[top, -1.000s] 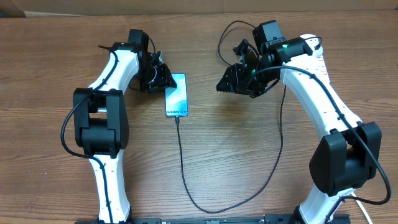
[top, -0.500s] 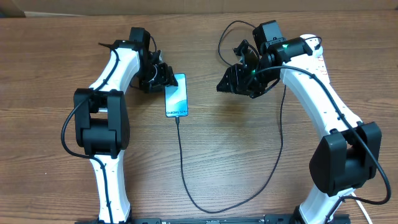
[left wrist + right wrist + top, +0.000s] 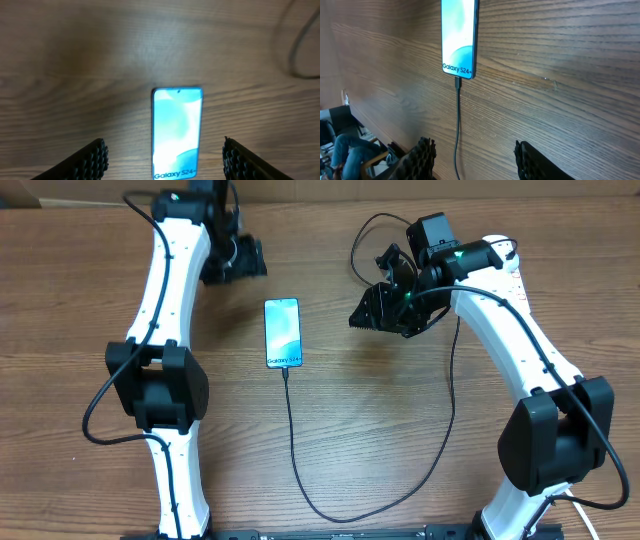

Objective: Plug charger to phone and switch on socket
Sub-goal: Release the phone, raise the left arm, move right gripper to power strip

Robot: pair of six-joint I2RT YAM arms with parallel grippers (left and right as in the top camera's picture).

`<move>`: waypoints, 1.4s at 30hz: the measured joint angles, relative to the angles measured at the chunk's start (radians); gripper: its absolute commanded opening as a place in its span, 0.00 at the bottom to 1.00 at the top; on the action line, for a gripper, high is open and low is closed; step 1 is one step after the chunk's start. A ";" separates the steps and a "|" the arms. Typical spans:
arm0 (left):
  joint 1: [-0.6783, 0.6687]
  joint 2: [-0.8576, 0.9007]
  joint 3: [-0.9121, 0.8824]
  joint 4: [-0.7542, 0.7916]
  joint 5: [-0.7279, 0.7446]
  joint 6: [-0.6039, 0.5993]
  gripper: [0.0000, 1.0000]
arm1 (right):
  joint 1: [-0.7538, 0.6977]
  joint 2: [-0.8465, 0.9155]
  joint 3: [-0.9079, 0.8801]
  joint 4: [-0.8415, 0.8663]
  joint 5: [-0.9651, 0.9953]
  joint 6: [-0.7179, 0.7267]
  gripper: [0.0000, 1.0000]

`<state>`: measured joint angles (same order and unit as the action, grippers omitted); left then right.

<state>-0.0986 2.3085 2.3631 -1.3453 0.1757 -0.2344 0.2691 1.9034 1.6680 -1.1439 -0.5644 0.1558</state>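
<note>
The phone (image 3: 283,333) lies flat on the wooden table with its light blue screen up. It also shows in the left wrist view (image 3: 177,132) and the right wrist view (image 3: 460,35). The charger (image 3: 293,450), a thin black cable, has its tip in the phone's near edge (image 3: 458,82); it loops toward the front edge and back up on the right. My left gripper (image 3: 245,262) is open and empty, raised beyond the phone's far end. My right gripper (image 3: 375,315) is open and empty, right of the phone. The white socket (image 3: 513,268) shows partly behind my right arm.
A loop of thin black cable (image 3: 360,240) lies at the back near my right arm and also shows in the left wrist view (image 3: 300,50). Bare wood surrounds the phone. People and chairs show past the table edge in the right wrist view (image 3: 340,145).
My left gripper has pulled away from the phone's far left corner toward the back left. The phone and cable stay put. The right arm has not moved.
</note>
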 measured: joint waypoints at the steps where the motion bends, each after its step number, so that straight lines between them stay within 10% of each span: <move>1: 0.000 -0.005 0.023 -0.010 -0.006 0.000 0.70 | -0.006 -0.006 0.000 0.000 0.000 0.000 0.52; 22: 0.000 -0.407 0.146 -0.159 -0.061 -0.003 0.83 | -0.343 -0.329 0.002 -0.140 0.112 -0.026 0.58; 32: 0.000 -0.448 0.146 -0.251 -0.113 -0.006 1.00 | -0.433 -0.364 0.002 -0.200 0.231 -0.027 1.00; 42: 0.000 -0.492 0.146 -0.261 -0.199 -0.022 1.00 | -0.485 -0.364 0.002 -0.207 0.367 0.029 1.00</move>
<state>-0.0986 1.8168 2.5088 -1.6058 -0.0231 -0.2562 -0.2157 1.5398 1.6699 -1.3510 -0.1978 0.1848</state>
